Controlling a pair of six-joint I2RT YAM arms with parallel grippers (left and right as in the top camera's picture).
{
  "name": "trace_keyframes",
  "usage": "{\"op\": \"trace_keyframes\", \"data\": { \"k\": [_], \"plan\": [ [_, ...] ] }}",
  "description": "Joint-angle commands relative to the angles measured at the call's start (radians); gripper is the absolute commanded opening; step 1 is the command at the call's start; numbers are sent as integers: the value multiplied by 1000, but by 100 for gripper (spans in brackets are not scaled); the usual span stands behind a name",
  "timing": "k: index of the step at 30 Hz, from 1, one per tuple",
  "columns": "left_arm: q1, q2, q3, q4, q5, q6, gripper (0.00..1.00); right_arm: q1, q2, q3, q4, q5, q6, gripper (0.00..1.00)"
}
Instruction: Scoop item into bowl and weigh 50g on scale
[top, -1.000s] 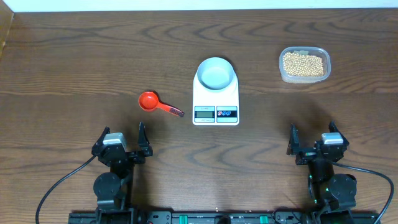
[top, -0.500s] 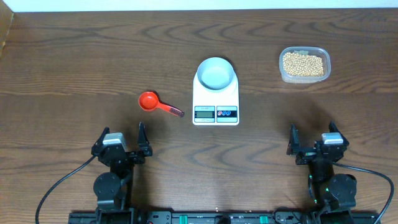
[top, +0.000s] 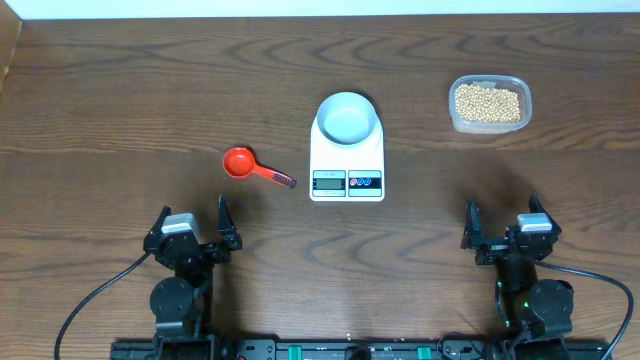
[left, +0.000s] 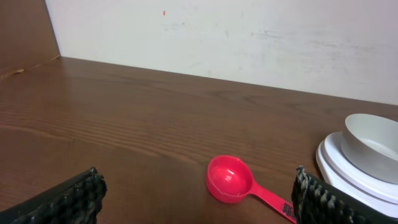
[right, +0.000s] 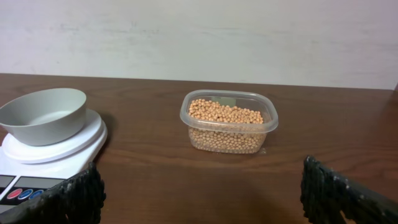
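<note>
Beans (top: 488, 103): small, hard, light, prone to roll; heaped in tub (top: 490, 129) far right. Bowl (top: 348, 118) on scale (top: 347, 160), empty. Best lifted via scoop (top: 242, 162), gripped at its stiff handle. Left gripper (top: 193, 212), right gripper (top: 502, 208): wide open, empty.

Tan soybeans (top: 488, 103) fill a clear tub (top: 490, 129) well right of the white scale (top: 347, 160); the empty pale bowl (top: 348, 118) sits upright on it.
</note>
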Motion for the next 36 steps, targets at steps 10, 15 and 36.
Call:
{"op": "trace_keyframes", "data": {
  "k": [10,15,36],
  "plan": [
    [4,-6,52,-17,-44,-12,98,10,-5,-2,-1,14,-12,99],
    [4,-3,64,-17,-69,-12,98,10,-5,-2,-2,14,-12,99],
    [4,214,191,-17,-110,-8,98,10,-5,-2,-2,14,-12,99]
  ]
}}
